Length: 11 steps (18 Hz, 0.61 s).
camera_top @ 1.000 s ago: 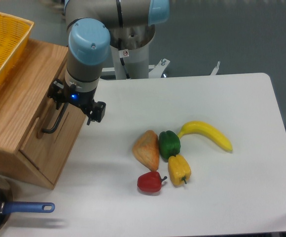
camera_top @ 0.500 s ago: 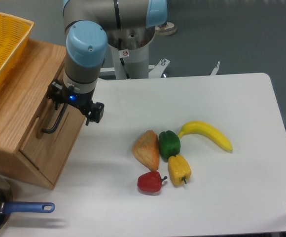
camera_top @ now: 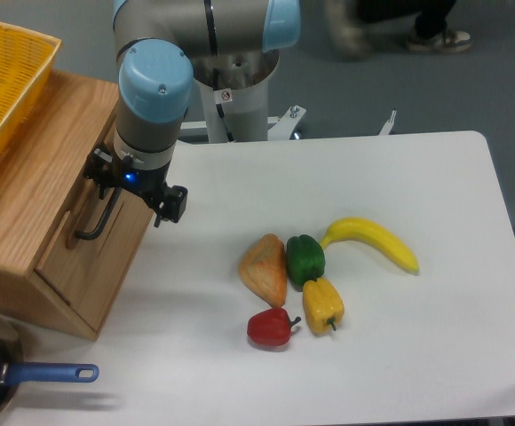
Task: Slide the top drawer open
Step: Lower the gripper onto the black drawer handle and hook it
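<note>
Barely any change over the last second — gripper [camera_top: 115, 182] has crept slightly left, sitting at the upper end of the black bar handle [camera_top: 98, 220] of the top drawer [camera_top: 84, 226]. Grasp state: gripper fully open, nothing gripped. Drawer at left worktop edge, apparently little opened — pull hardly begun, I judge.

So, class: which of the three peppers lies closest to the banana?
The green pepper: it sits right beside the banana's stem end, while the yellow pepper and red pepper lie farther off.
</note>
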Motion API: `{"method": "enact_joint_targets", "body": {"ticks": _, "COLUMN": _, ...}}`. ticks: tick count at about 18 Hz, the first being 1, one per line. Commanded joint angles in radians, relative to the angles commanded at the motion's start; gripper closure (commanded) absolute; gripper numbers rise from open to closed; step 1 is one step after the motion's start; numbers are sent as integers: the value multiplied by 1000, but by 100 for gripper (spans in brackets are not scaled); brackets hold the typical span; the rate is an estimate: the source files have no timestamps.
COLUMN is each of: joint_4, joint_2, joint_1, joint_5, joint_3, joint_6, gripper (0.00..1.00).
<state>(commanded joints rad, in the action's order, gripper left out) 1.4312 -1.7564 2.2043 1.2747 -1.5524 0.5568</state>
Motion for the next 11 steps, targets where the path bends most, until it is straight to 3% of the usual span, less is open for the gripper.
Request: {"method": "enact_joint_targets", "body": {"ticks": 11, "joint_4": -5, "joint_2": -9, "joint_1": 9, "joint_5": 5, "joint_3": 9, "joint_6": 11, "gripper": 0}}
